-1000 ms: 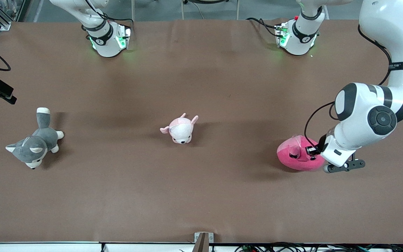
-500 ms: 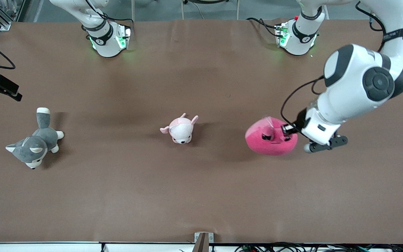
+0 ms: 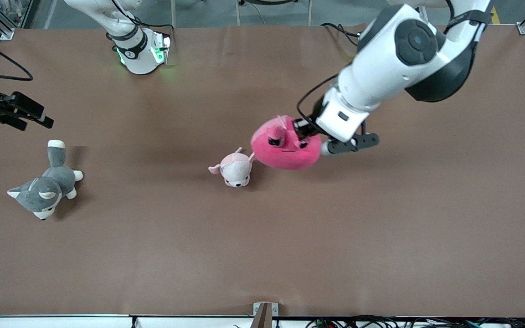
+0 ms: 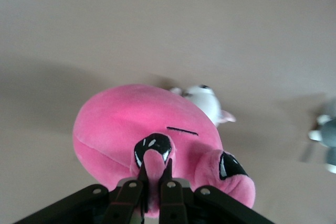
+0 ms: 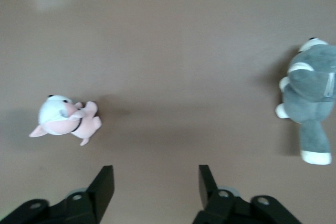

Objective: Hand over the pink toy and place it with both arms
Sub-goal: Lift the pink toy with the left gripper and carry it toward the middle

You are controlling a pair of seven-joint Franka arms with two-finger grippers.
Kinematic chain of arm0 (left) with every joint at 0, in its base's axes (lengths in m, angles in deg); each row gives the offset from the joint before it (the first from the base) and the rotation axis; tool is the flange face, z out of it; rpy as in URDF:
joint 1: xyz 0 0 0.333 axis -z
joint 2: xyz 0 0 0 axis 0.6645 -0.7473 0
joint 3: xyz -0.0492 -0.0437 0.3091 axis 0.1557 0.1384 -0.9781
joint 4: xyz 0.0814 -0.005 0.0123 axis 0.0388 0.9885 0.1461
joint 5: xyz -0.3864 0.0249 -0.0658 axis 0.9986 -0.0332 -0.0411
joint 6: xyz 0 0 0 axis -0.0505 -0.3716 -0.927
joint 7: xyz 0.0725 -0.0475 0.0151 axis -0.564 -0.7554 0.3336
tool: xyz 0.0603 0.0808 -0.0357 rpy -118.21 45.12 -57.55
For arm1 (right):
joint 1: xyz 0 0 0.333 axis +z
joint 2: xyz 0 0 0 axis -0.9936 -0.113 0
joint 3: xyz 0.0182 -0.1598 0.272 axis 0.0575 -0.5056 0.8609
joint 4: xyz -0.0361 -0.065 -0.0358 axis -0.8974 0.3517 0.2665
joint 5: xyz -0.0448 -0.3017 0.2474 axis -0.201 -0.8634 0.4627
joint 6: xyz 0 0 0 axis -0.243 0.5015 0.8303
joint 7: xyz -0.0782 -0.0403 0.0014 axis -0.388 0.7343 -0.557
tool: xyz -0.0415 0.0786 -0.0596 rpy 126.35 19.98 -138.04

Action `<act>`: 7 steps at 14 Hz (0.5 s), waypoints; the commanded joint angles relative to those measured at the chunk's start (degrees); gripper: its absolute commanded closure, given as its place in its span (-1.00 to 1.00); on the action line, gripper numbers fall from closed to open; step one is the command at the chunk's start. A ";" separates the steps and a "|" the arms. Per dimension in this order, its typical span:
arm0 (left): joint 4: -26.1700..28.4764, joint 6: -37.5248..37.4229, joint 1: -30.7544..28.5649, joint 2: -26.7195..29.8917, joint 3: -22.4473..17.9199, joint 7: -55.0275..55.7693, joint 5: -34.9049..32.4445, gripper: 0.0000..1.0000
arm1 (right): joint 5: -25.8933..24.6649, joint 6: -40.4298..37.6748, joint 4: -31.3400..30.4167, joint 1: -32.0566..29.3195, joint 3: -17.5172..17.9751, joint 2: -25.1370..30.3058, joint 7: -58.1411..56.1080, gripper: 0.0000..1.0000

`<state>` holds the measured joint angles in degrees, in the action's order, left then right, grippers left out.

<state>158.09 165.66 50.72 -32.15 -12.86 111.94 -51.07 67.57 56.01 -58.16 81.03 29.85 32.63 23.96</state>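
Observation:
The pink toy (image 3: 285, 152) is a round hot-pink plush with black eyes. It hangs in the air over the middle of the table, beside the small pale pink plush. My left gripper (image 3: 300, 130) is shut on a pink nub on the toy's face; in the left wrist view the gripper (image 4: 156, 163) pinches that nub and the toy (image 4: 131, 124) hangs below it. My right gripper (image 3: 43, 117) is at the right arm's end of the table, above the grey plush. In the right wrist view it (image 5: 155, 174) is open and empty.
A small pale pink-and-white plush animal (image 3: 235, 168) lies at the table's middle, just under the toy's edge; it also shows in the right wrist view (image 5: 63, 119). A grey-and-white plush animal (image 3: 46, 184) lies toward the right arm's end.
My left arm has lifted the pink toy from the left arm's end of the table and carried it to the middle. My right gripper has come further over the table.

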 commanded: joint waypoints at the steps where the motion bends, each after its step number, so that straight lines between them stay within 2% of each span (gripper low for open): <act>1: -6.24 4.90 5.23 -5.27 0.24 6.13 1.66 1.00 | 6.98 -0.05 -1.21 0.89 -0.11 0.95 0.48 -0.41; 3: -6.24 10.62 8.14 -6.15 -0.02 8.78 5.43 0.99 | 10.87 0.13 -1.12 2.12 -0.02 0.16 1.09 -0.41; 5: -6.24 15.71 11.38 -8.08 -0.02 9.49 5.71 0.99 | 13.50 0.74 -1.12 4.14 -0.02 -0.11 2.93 -0.41; 7: -6.85 24.49 14.38 -10.89 -0.11 13.17 5.71 1.00 | 14.92 1.18 -0.86 5.73 -0.02 -1.16 3.64 -0.42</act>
<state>154.19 184.71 62.52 -39.89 -12.81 122.39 -46.25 80.32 56.23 -58.26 85.37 30.16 31.75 26.28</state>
